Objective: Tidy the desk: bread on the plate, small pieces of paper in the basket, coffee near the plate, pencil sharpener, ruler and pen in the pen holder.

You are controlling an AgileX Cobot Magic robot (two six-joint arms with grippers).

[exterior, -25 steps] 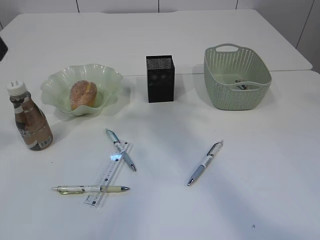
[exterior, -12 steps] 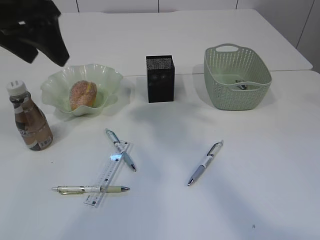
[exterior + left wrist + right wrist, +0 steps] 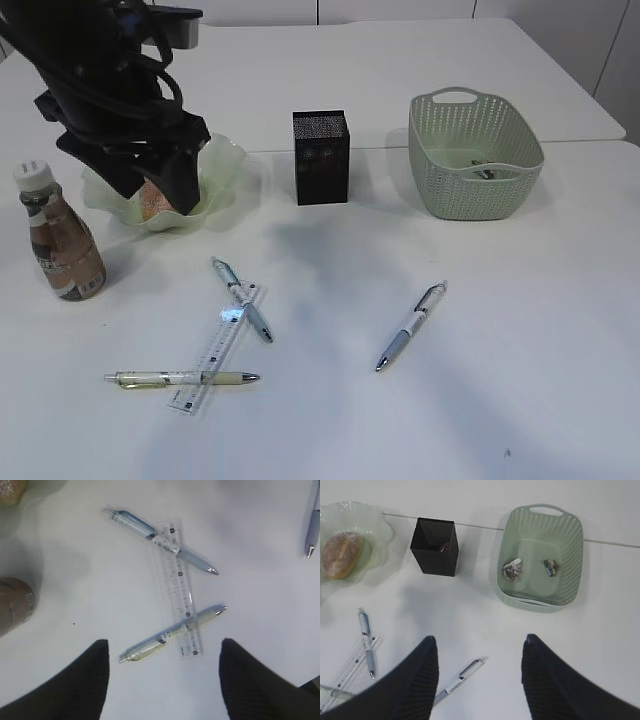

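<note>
Left arm has swung in over the plate (image 3: pixel 225 160); left end effector (image 3: pixel 162 680), open and empty, targets ruler (image 3: pixel 181 595) at 12 o'clock; right end effector (image 3: pixel 477 680) open, empty.

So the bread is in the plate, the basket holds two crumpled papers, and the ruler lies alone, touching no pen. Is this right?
Not quite. The bread, plate and basket are as you say, but the ruler does not lie alone: the left wrist view shows two pens crossing it.

The exterior view slants down across the white counter (image 3: pixel 420 420) from its near edge. Both wrist views look down from above, the left nearly straight, the right at a slant, sharing the clear plastic ruler (image 3: pixel 181 592) and the pens with it.
</note>
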